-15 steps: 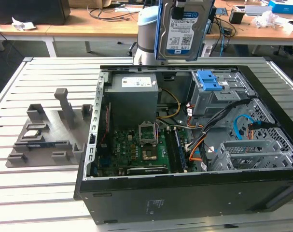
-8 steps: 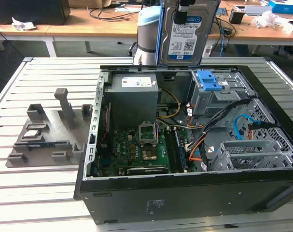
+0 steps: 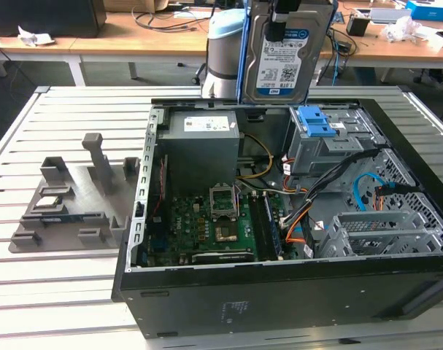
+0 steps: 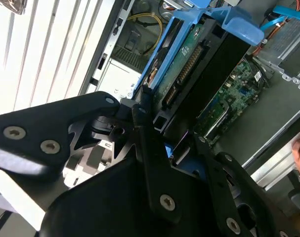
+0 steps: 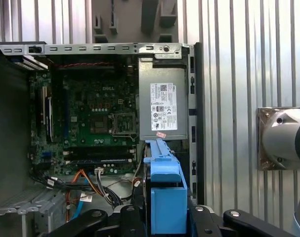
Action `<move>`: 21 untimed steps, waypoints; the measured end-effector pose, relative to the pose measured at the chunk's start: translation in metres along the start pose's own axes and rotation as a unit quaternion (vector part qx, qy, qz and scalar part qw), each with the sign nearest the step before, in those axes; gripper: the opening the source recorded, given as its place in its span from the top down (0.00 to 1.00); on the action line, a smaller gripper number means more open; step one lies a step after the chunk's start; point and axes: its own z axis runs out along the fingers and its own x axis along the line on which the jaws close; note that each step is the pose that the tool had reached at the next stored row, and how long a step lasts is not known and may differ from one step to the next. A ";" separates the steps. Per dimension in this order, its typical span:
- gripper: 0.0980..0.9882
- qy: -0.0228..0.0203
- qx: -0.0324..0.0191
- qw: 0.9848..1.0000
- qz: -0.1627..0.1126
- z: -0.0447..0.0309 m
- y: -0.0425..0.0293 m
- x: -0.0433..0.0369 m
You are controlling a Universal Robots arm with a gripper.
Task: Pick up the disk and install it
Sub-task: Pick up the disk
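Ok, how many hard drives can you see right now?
1: the disk, held upright by the gripper above the open computer case. Another may be hidden inside the grey bay.

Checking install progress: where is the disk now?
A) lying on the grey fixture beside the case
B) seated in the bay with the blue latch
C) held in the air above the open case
C: the gripper holds the disk upright above the computer case, clear of the bay.

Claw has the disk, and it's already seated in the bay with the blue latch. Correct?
No, not seated. The exterior view shows the claw holding the disk in the air above the open case, clear of the bay with the blue latch.
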 end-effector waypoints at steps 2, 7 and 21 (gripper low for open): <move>0.70 0.000 0.000 1.000 0.000 -0.0002 -0.0004 0.0064; 0.70 0.000 0.000 1.000 0.000 -0.0006 -0.0013 0.0187; 0.70 0.000 0.000 1.000 0.000 -0.0014 -0.0034 0.0479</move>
